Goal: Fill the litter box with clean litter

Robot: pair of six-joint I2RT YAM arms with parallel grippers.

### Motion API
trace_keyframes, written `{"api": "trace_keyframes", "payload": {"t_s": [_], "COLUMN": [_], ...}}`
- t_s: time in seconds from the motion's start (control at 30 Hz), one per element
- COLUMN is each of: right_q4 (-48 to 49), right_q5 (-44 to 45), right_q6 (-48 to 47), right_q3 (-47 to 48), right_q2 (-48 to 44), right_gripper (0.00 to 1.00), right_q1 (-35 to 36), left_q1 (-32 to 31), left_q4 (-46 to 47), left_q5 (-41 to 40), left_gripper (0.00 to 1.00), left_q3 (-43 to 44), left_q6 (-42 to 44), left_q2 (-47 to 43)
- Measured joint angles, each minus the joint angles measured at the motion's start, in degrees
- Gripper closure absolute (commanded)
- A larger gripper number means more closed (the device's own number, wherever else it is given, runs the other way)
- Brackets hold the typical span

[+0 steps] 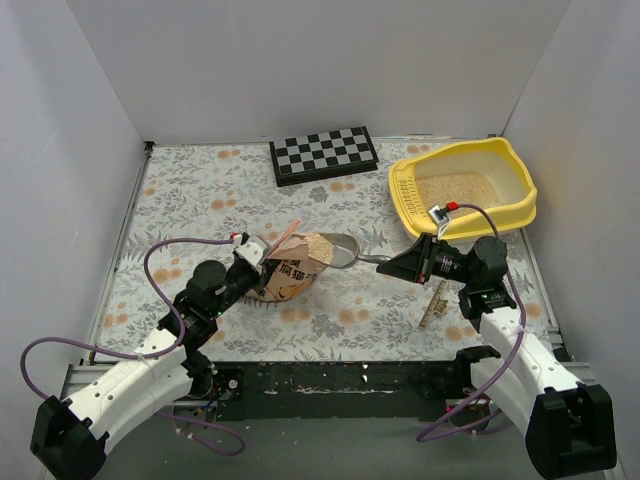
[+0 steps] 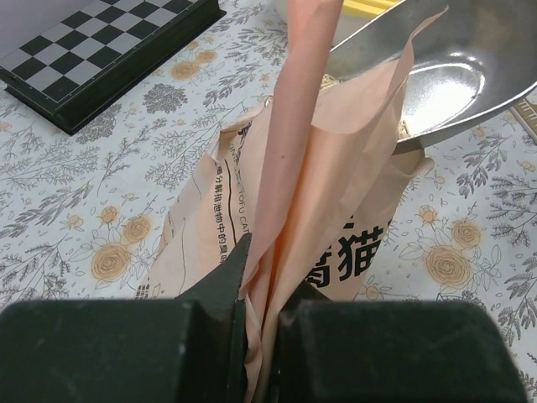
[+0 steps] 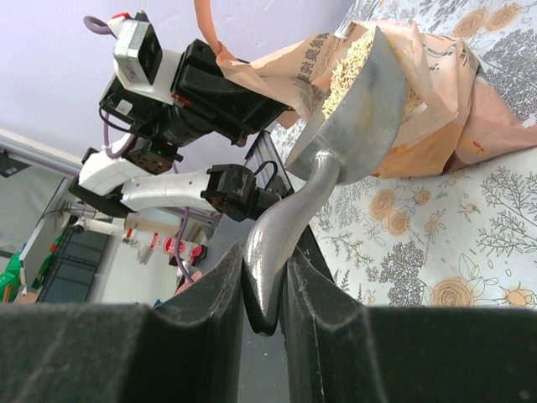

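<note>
Nearest, left gripper [image 1: 259, 264] pinched tight on upper edge of peach bag [image 1: 292, 274]; bag upright mid-table, mouth open. Right gripper [image 1: 388, 268] clamped on handle of metal scoop [image 1: 341, 250]; scoop bowl at bag mouth, pale granules heaped against it. Floral tablecloth [image 1: 200, 200] under everything. Farther right, yellow litter box [image 1: 522, 200] well apart from bag, slotted ledge on its left side, layer of clean litter [image 1: 458, 187] covering its floor. Farthest back, checkerboard [image 1: 324, 154] flat near rear wall.
</note>
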Motion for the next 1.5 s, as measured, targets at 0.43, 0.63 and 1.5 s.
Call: {"api": "trace_keyframes", "payload": {"t_s": [0.43, 0.63, 1.5], "right_q4": [-2.03, -3.17, -9.46], "right_q5": [3.78, 5.46, 24.85], "right_q6": [1.62, 2.60, 3.65], "right_q3": [-0.31, -0.31, 8.35], "right_q2": [-5.03, -6.93, -7.23], "right_gripper": [0.99, 0.99, 0.99], "right_q1": [-0.52, -0.52, -0.52], "left_q1": [0.00, 0.00, 0.00], "left_q4": [0.22, 0.24, -0.02], "left_q5": [-0.70, -0.87, -0.94], "left_gripper": [1.00, 1.00, 1.00], "left_q3": [0.00, 0.00, -0.22], "left_q6": [-0.15, -0.15, -0.42], "left_q2": [-0.11, -0.09, -1.09]}}
